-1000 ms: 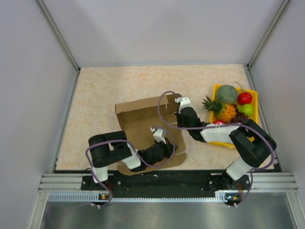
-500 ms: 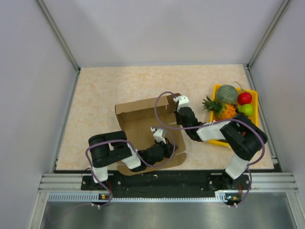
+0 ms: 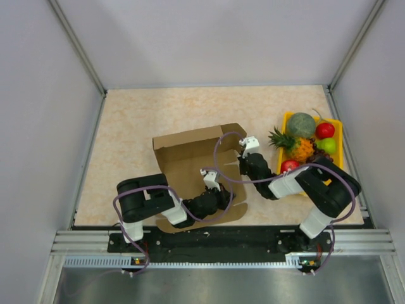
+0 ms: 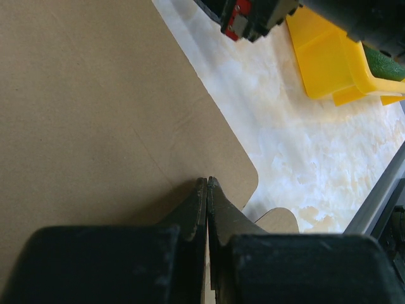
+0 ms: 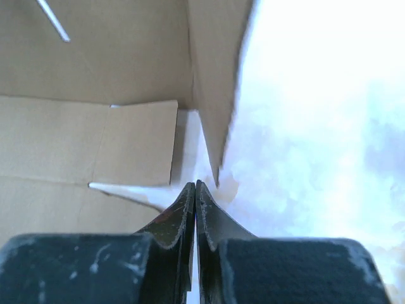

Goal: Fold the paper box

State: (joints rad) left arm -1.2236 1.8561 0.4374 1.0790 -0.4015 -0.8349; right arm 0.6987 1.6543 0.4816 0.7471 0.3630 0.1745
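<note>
My left pincer point(image 4: 207, 190) is closed, its tips down on a flat panel of the paper box point(image 3: 186, 155). The box lies part-folded on the tabletop point(image 3: 139, 120), back wall raised. My right pincer point(image 5: 195, 190) is closed and empty, just beside the box's right wall and near the yellow fruit tray point(image 3: 339, 136).

Paper box point(image 3: 186, 158) mid-table point(image 3: 136, 120); fruit tray point(image 3: 339, 140) to its right. Left gripper point(image 4: 207, 181) over the near flap, right gripper point(image 5: 195, 184) beside the right wall.
</note>
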